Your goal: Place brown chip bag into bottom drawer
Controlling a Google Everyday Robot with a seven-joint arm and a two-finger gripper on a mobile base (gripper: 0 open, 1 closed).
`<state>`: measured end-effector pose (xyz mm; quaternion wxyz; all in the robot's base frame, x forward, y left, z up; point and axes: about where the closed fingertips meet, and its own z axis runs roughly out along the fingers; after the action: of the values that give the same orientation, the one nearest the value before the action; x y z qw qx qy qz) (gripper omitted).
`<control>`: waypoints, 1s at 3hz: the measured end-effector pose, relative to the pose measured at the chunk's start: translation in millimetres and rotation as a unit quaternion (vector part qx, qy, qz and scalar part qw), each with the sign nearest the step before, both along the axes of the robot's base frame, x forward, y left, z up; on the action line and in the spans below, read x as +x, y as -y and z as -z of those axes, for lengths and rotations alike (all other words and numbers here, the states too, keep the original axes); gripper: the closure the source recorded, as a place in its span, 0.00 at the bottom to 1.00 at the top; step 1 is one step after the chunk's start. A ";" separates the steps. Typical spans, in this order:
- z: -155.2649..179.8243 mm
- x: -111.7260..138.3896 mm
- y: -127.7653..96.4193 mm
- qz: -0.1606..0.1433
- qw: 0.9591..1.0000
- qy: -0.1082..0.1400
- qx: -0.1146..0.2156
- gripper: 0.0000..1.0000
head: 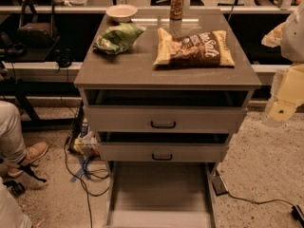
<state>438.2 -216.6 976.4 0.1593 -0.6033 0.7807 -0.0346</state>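
Note:
The brown chip bag point(194, 49) lies flat on the right half of the cabinet top point(142, 70), dark brown with pale yellow ends and white lettering. The bottom drawer point(160, 194) is pulled out toward me at floor level, and its flat floor is bare. My arm point(285, 94) comes in at the right edge of the view. My gripper point(274, 35) hangs beside the cabinet's right edge, level with the brown chip bag and apart from it, holding nothing that I can see.
A smaller green chip bag point(116, 38) lies on the left of the cabinet top, with a white bowl point(121, 12) and a can point(176, 4) behind. Two upper drawers point(163, 124) with black handles stand slightly open. A person's leg and shoe point(23, 151) and cables point(83, 170) are at the left.

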 end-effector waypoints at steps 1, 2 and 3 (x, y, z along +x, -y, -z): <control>0.0 0.0 0.0 0.000 1.000 0.000 0.000 0.00; -9.7 31.4 18.4 0.026 0.999 0.037 0.024 0.00; -19.6 100.3 49.4 0.082 0.990 0.094 0.066 0.00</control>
<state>538.5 -266.0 996.0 0.2678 -0.5197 0.8095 -0.0527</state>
